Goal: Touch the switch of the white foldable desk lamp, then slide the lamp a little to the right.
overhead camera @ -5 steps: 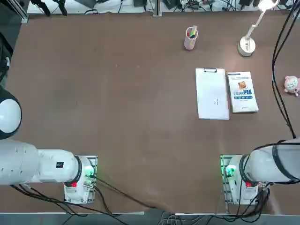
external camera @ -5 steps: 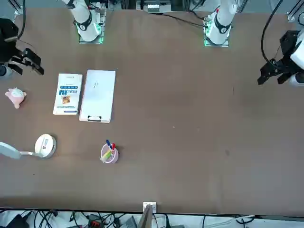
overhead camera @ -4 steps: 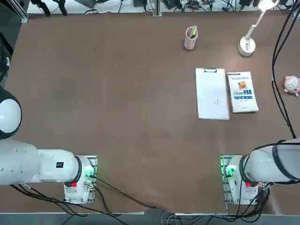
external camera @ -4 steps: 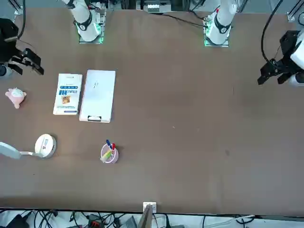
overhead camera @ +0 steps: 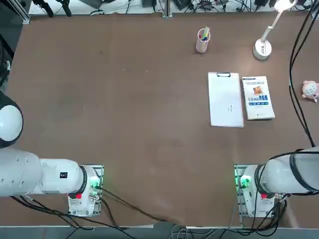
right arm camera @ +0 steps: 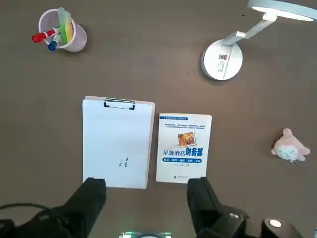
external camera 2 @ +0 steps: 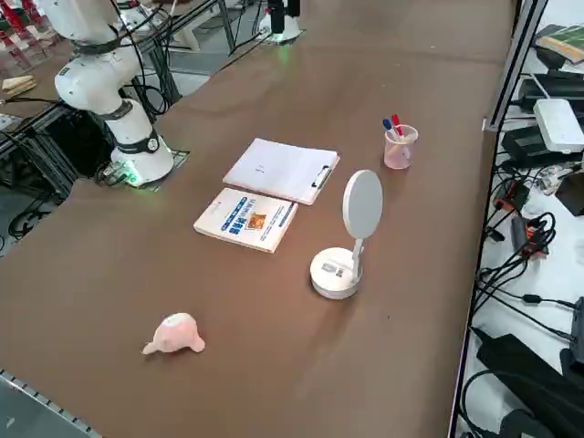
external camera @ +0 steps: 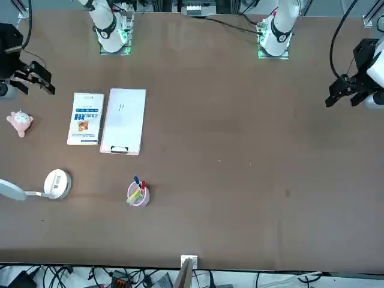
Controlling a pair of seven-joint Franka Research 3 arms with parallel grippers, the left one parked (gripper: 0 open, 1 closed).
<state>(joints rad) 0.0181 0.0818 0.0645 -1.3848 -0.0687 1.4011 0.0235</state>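
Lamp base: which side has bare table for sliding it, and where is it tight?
The white foldable desk lamp has bare table between its base and the pink pen cup, and more toward the table's right edge, above the pink plush toy. Nearer the robot it is crowded: the book and clipboard. The open right claw hangs high above those.

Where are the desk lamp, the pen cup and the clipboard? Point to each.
white foldable desk lamp [right arm camera: 222, 60], right wrist view, on its round base.
pink pen cup [right arm camera: 72, 38], right wrist view, on its wall.
clipboard [overhead camera: 225, 100], top view, on the white sheet.
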